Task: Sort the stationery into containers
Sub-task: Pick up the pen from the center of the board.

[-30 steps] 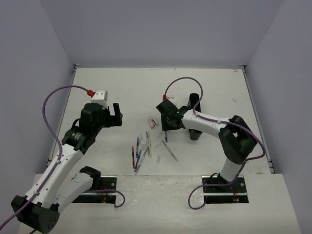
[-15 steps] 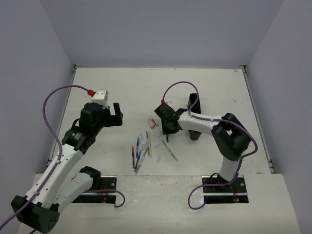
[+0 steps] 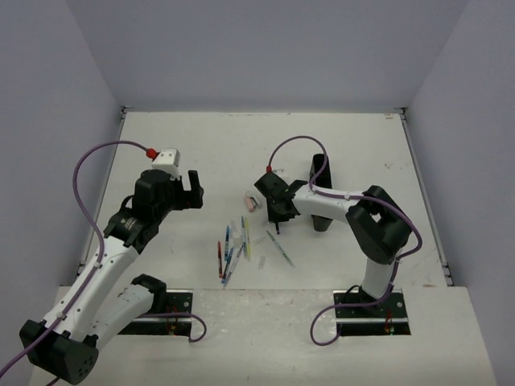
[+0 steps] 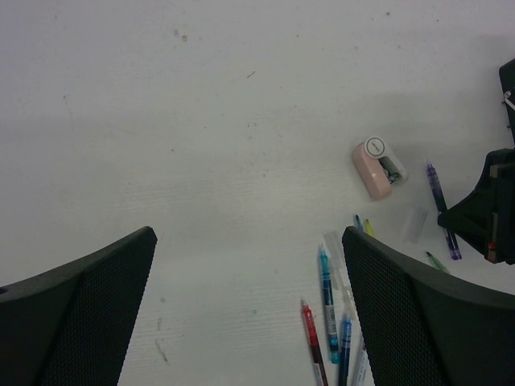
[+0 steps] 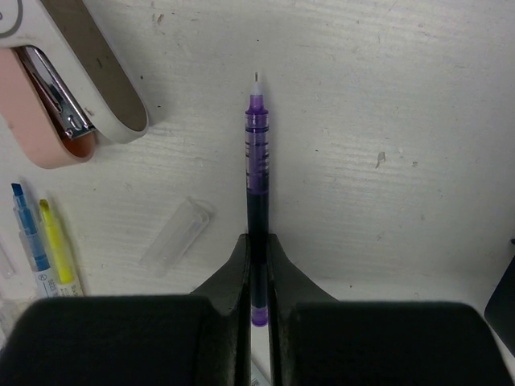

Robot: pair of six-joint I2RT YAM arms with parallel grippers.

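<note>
My right gripper [image 5: 257, 240] is shut on the rear half of a purple pen [image 5: 257, 153] that lies on the table with its tip pointing away. In the top view this gripper [image 3: 278, 211] sits just left of the long black tray [image 3: 320, 166], part of which is hidden by the right arm. Several pens [image 3: 233, 248], blue, red and yellow-green, lie scattered at the table's middle. A pinkish-white piece [image 3: 252, 202] lies beside the purple pen [image 4: 441, 211]. My left gripper [image 3: 191, 186] hovers open to the left, its jaws wide and nothing between them [image 4: 248, 235].
A clear pen cap [image 5: 177, 232] lies left of the held pen. A blue pen [image 5: 30, 232] and a yellow one [image 5: 56, 251] lie further left. A green pen [image 3: 280, 248] lies alone below the right gripper. Grey walls close in the table on three sides.
The right gripper's jaws have closed onto the purple pen, and the right arm has shifted slightly. The left arm has stayed where it was, open.
</note>
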